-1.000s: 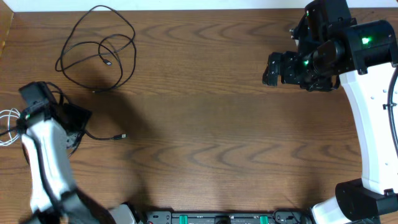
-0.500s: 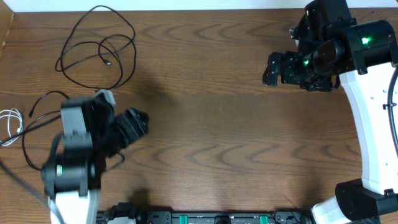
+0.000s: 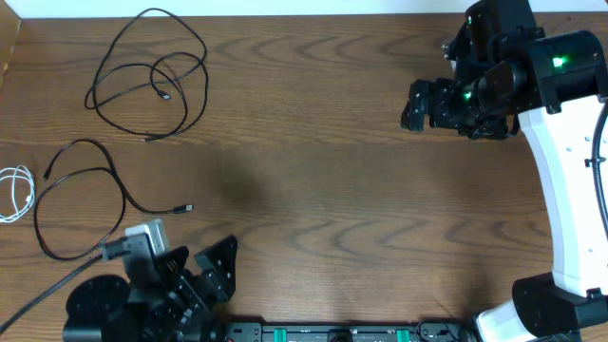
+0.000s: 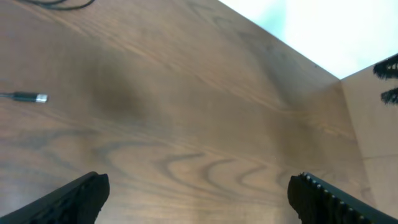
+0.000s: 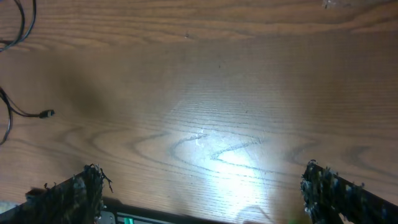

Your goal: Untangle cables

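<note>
Cables, light and limp, lie at the table's [image 3: 313, 190] left side.
Far black cable [image 3: 152, 66], near black cable [image 3: 122, 195] and white cable [image 3: 17, 185] each sit loosely looped, none crossing another. Thin cords likely flop and slip, so pinch beside a plug [image 4: 28, 96]. Left gripper [image 3: 217, 269] and right gripper [image 3: 410, 104] are both spread and hold nothing.
</note>
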Action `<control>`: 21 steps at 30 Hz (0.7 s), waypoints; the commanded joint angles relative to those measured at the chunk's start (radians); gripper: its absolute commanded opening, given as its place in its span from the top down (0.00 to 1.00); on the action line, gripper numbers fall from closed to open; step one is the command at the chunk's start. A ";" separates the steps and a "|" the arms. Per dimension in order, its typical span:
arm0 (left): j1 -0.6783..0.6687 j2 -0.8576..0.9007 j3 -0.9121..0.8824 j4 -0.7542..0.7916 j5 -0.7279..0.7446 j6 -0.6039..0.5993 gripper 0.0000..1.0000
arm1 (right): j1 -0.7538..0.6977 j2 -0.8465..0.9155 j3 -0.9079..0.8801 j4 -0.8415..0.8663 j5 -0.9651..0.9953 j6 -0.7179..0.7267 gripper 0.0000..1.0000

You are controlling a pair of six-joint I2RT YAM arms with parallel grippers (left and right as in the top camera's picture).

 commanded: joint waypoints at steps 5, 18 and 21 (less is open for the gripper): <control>-0.005 -0.008 0.013 -0.021 -0.012 0.011 0.02 | 0.008 -0.010 0.002 -0.001 0.004 -0.011 0.01; -0.005 -0.008 0.012 -0.020 -0.012 0.011 0.01 | 0.009 -0.010 0.002 -0.001 0.004 -0.011 0.01; -0.005 -0.008 0.012 -0.021 -0.012 0.011 0.01 | 0.009 -0.019 0.002 -0.001 0.004 -0.011 0.01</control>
